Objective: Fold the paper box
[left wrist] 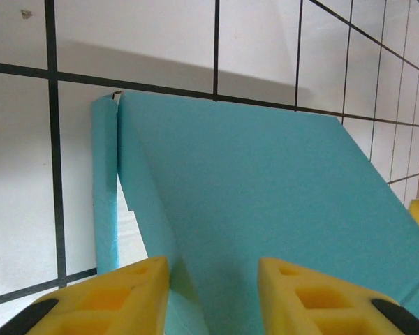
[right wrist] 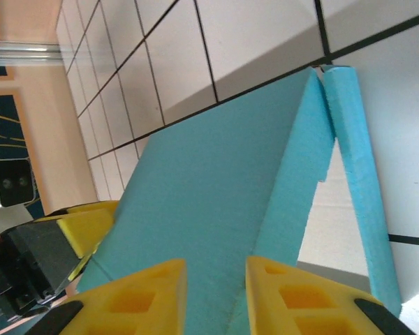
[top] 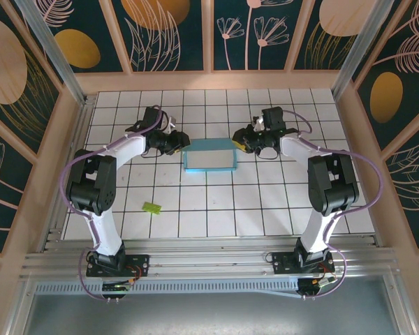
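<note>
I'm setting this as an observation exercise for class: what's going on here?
Two robot arms are working on a turquoise thin cardboard box in the middle of the white tiled table. The left end effector is at its left end and the right end effector at its right end, each with yellow fingers either side of a raised panel. Whether they are gripping it is unclear.

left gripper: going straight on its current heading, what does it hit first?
The paper box: its turquoise panel sits right between the fingers of the left gripper, so it would push into that first. Whether they touch it now is unclear.
</note>
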Robot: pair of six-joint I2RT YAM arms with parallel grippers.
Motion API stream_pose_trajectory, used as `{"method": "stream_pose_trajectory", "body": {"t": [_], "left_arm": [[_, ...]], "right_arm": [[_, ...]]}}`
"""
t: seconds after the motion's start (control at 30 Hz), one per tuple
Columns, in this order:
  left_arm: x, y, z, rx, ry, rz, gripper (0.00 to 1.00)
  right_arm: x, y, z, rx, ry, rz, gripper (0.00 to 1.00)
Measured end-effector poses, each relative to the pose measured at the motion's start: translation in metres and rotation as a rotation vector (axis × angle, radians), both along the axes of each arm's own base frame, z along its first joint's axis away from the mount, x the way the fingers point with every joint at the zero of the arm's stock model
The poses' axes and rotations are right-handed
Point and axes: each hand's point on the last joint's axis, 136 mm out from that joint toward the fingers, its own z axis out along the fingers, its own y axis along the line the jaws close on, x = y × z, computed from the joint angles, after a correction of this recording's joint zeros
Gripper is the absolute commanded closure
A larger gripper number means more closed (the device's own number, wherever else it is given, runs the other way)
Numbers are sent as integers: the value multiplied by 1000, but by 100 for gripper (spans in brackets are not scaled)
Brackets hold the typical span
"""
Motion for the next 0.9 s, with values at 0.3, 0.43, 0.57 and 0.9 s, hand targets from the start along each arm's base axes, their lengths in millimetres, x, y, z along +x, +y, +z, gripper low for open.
{"method": "stream_pose_trajectory", "body": {"t": [0.3,0.43,0.57,0.9], "left_arm": [[-4,1,-14,-13,11,13,71],[-9,2,-22,-12,27,20,71],[-14,5,-33,-1,37,28,70],[-16,9,-40,11,25,43,62]], "right_arm": [[-5,-2,-19,-31,1,-19,73],[-11,-3,-33,-55,9,-28,74],[-14,-1,-41,-78,3,-29,74],[-15,-3,-47,-131,-21,-37,63]]}}
